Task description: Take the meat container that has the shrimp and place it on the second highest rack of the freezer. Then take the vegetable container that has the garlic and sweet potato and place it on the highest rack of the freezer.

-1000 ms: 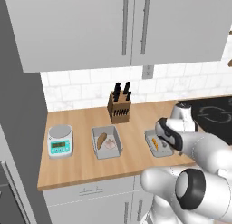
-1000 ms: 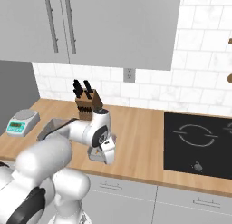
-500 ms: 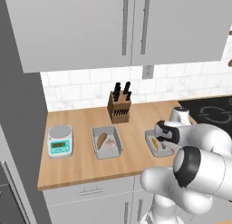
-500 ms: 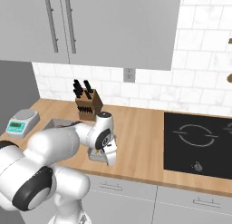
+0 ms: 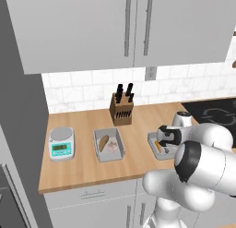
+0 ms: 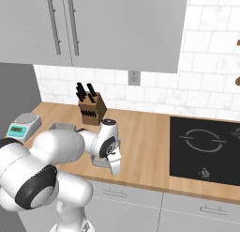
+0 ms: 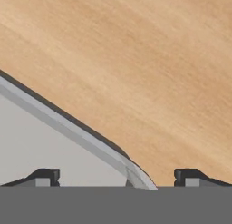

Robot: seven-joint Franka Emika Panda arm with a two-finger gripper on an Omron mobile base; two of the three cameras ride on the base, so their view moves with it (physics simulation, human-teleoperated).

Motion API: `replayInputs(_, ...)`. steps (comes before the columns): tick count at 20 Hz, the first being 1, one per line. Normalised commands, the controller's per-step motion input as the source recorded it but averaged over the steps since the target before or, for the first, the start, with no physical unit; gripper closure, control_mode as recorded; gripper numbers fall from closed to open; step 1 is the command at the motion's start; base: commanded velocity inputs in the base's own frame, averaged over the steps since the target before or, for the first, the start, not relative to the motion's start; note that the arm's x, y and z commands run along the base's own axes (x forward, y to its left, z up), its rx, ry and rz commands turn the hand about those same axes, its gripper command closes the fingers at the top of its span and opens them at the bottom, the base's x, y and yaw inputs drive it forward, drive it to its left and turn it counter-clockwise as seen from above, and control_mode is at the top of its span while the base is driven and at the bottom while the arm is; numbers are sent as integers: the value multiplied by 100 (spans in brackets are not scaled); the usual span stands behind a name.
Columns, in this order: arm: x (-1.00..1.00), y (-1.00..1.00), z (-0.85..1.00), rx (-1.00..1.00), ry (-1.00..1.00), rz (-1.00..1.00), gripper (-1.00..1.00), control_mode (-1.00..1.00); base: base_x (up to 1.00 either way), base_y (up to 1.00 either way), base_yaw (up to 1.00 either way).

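The big wooden counter (image 5: 87, 169) is where my job is right now, and both trays sit on it. The freezer is tall and dark, and I think the dark grey wall (image 5: 20, 130) at the left end of the counter is its side, but I cannot be sure. No tray has gone onto a rack, so I think the job has only just begun.

The tray with the sweet potato and garlic (image 5: 109, 145) sits near the middle of the counter, just beside the little kitchen scale (image 5: 61, 143) at the left end. The brown sweet potato (image 5: 103, 142) lies in it with the pale garlic (image 5: 113, 147) touching it. That tray is for later, and it goes on the top rack.

The tray with the shrimp (image 5: 158, 147) sits further right, close to the front edge of the counter and near the black stove top (image 6: 206, 149). I can see the small orange shrimp (image 5: 157, 145) inside it. This tray goes first, onto the second rack from the top.

My gripper (image 7: 118, 175) is down low at this tray. My two fingertips (image 7: 44, 176) are spread wide, one over the grey inside of the tray and one over the wood, with the tray's rim (image 7: 68, 128) between them. I am not holding anything yet
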Motion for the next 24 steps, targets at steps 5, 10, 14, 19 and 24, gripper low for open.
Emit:
replayInputs(5, 0, 0, -33, 0, 0, -7, 100, -100, 0, 0, 0)
replayInputs(10, 0, 0, -8, 0, -6, -9, 100, -100, 0, 0, 0)
replayInputs(14, 2, 0, 0, 0, -6, -10, 100, -100, 0, 0, 0)
replayInputs(19, 7, 0, 11, 0, -5, -5, 100, -100, 0, 0, 0)
replayInputs(24, -35, 0, 93, 7, -20, 0, 100, -100, 0, 0, 0)
